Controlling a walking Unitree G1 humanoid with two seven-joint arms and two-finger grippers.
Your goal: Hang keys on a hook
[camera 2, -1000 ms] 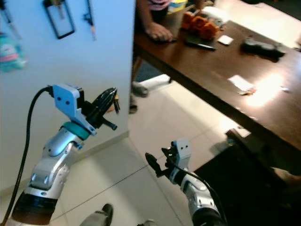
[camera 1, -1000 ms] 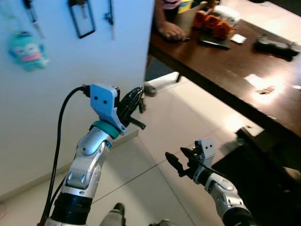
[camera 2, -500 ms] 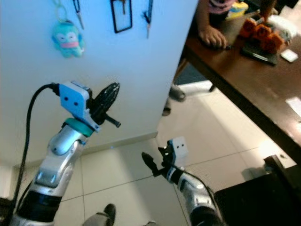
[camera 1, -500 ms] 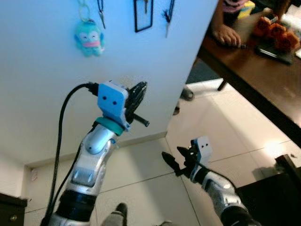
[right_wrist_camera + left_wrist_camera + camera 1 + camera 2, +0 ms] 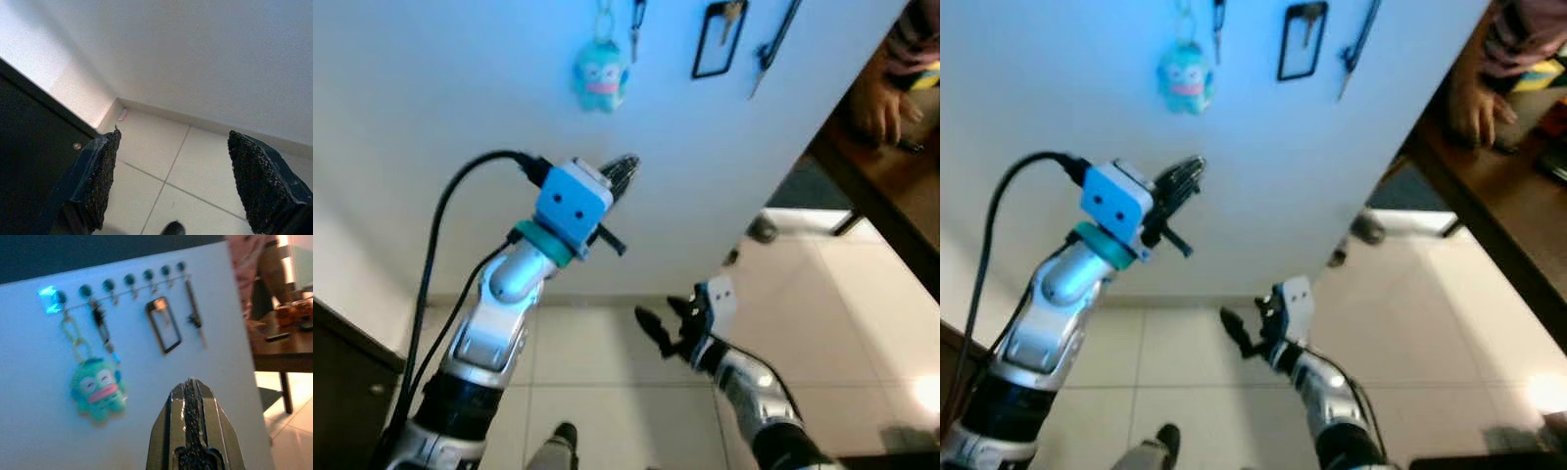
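Hooks (image 5: 129,280) hold a teal charm (image 5: 97,389); left gripper (image 5: 191,396) jaws clenched, right gripper (image 5: 176,183) jaws released.

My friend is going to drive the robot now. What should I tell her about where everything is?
Left gripper: raised toward the white wall, jaws pressed shut; whether it holds keys cannot be made out.
Right gripper: low over the tiled floor, jaws wide open, holding nothing.
Row of hooks: high on the wall, ahead of the left gripper. Hanging there already are a teal plush keychain, a dark strap, a black rectangular frame and a thin dark tool; some hooks look free.
Done: left arm aimed at the hooks.
Left: reach a free hook and hang the keys.
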